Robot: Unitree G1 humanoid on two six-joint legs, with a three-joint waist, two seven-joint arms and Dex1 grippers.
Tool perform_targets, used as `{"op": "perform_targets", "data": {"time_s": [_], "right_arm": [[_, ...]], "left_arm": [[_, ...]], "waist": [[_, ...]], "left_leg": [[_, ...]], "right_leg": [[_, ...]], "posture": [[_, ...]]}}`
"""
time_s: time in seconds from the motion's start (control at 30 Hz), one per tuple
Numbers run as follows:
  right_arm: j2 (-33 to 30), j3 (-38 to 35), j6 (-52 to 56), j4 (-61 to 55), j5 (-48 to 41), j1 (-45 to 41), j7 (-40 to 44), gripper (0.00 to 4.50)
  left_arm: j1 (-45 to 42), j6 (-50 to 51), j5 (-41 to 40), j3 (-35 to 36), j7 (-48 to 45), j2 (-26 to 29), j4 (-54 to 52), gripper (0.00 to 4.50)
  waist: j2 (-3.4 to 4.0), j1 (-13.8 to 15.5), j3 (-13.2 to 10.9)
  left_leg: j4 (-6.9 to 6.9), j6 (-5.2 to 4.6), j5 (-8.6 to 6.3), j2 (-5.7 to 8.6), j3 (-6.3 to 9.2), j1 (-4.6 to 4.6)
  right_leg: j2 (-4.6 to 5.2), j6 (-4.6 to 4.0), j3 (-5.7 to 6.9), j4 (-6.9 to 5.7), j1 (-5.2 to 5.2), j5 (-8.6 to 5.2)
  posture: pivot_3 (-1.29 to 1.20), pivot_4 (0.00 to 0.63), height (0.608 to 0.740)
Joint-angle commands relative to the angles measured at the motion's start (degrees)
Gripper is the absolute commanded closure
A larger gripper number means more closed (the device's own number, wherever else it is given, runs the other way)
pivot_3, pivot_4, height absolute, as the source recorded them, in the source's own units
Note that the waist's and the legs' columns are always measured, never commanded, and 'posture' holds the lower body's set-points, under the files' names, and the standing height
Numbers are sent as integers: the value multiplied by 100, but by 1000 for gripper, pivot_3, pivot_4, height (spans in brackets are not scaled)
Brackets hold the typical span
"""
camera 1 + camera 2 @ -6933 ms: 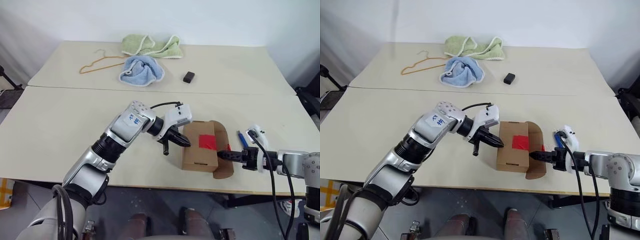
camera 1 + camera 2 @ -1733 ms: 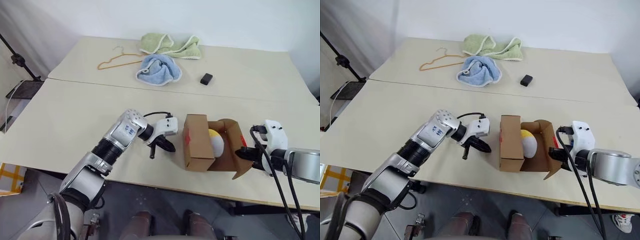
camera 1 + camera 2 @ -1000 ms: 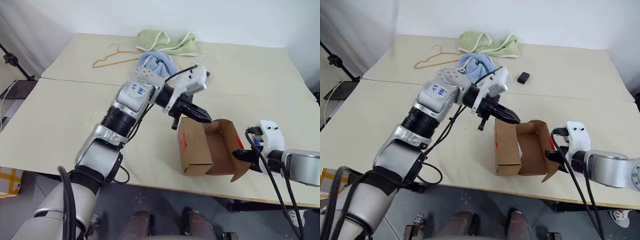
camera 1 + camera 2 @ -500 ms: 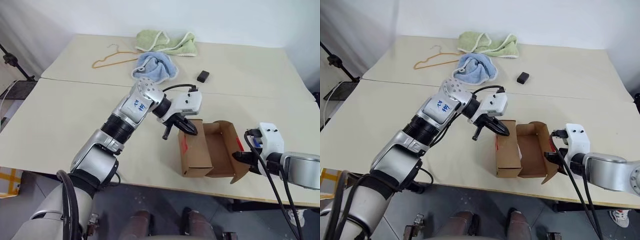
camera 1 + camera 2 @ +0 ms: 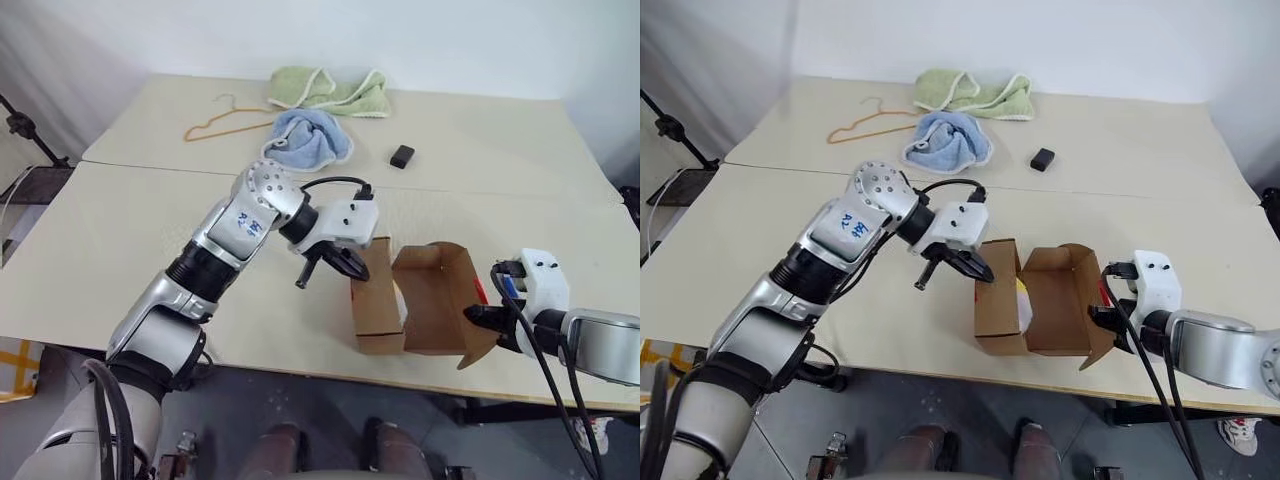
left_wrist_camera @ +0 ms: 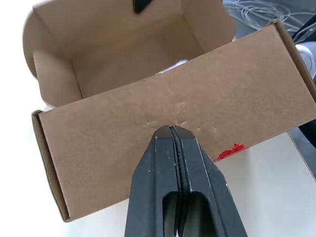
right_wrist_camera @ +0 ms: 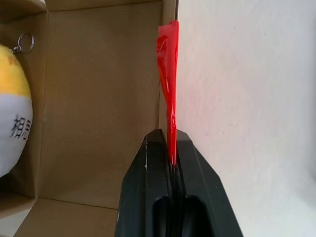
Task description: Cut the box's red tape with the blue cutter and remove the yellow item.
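The box lies open on the near table, its flap swung out to the right. Inside rests the yellow item, yellow and white with a key ring. My left gripper is shut on nothing, its tips against the box's outer left wall, where a scrap of red tape shows. My right gripper is shut on the flap's edge, right where the red tape runs. A sliver of the blue cutter shows behind my right wrist.
On the far table lie a green towel, a light blue towel, an orange wire hanger and a small black block. The box sits close to the table's front edge.
My left gripper came down from above the box and swung left to its outer wall. The box slid a little, and the yellow item shows inside again. My right gripper closed on the flap's edge.
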State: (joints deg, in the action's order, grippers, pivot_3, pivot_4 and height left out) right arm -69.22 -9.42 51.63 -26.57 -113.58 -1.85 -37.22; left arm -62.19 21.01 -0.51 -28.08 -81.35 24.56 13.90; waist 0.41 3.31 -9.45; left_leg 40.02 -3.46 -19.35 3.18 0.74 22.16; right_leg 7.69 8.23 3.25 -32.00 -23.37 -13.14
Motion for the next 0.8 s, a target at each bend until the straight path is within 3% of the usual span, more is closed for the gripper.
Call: {"op": "perform_targets", "data": {"time_s": [0.03,0.4,0.67,0.8], "right_arm": [[-191,-337,49,100,58,-30,-150,4493],[-314,95,151,-140,58,-551,-317,4493],[148,-25,-145,-225,58,-111,-468,4493],[385,-358,-214,-124,58,201,-444,4493]], "left_arm": [[341,71,528,-503,78,141,112,4500],[594,315,785,-505,754,-68,-62,4500],[790,271,991,-655,952,70,-63,4500],[897,300,1007,-693,894,149,-164,4500]], "waist": [[1,27,3],[8,134,14],[8,123,21],[19,132,28]], "left_leg": [[2,-3,-2,1,2,0],[8,-25,1,27,23,-5],[5,-29,-2,24,24,-32],[-7,-45,-12,20,27,-82]], "right_leg": [[1,-4,-15,0,3,-2],[71,-22,-44,20,27,-9],[66,-21,-39,20,55,-9],[71,-81,-40,39,107,-44]], "posture": [[0,150,740],[0,150,740],[0,150,740],[0,150,740]]}}
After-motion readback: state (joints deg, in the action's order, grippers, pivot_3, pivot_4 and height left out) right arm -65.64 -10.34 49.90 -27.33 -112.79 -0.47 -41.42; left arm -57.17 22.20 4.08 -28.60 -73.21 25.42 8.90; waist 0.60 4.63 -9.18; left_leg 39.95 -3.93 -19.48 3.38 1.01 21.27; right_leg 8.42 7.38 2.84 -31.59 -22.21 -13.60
